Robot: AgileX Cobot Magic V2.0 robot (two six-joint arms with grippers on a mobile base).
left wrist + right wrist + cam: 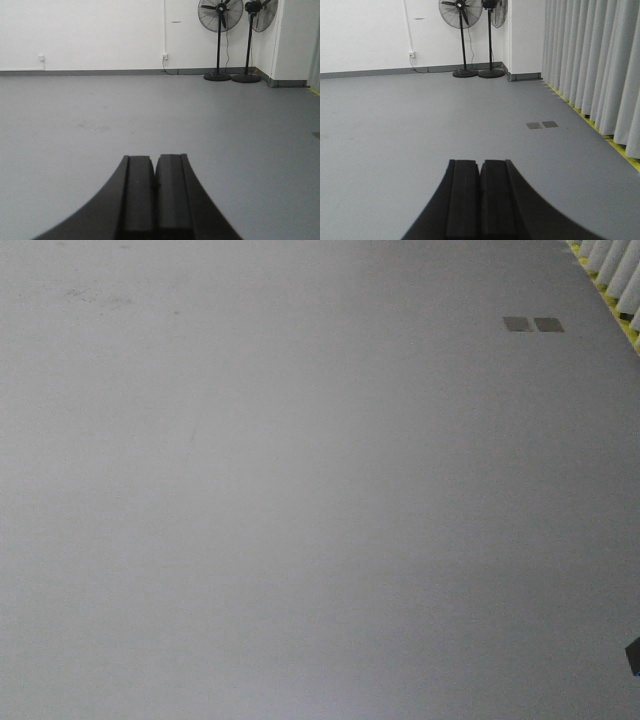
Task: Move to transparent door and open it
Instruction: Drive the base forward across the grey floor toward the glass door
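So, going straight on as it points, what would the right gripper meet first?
Nothing nearby: the right gripper faces open grey floor. Far ahead, probably the pedestal fans by the white wall, though depth is unclear.

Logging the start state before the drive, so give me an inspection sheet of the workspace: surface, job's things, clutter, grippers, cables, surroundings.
Surface: grey floor, bare and faintly scuffed; two small floor plates set into it near the curtains.
Job's things: transparent door not seen in any view.
Clutter: nothing seen.
Grippers: left gripper and right gripper both shut, holding nothing, pointing out over the floor.
Cables: a dark cord seems to run from the wall socket toward the fans.
Surroundings: white wall, two pedestal fans in the corner, grey curtains hanging over a yellow floor line.
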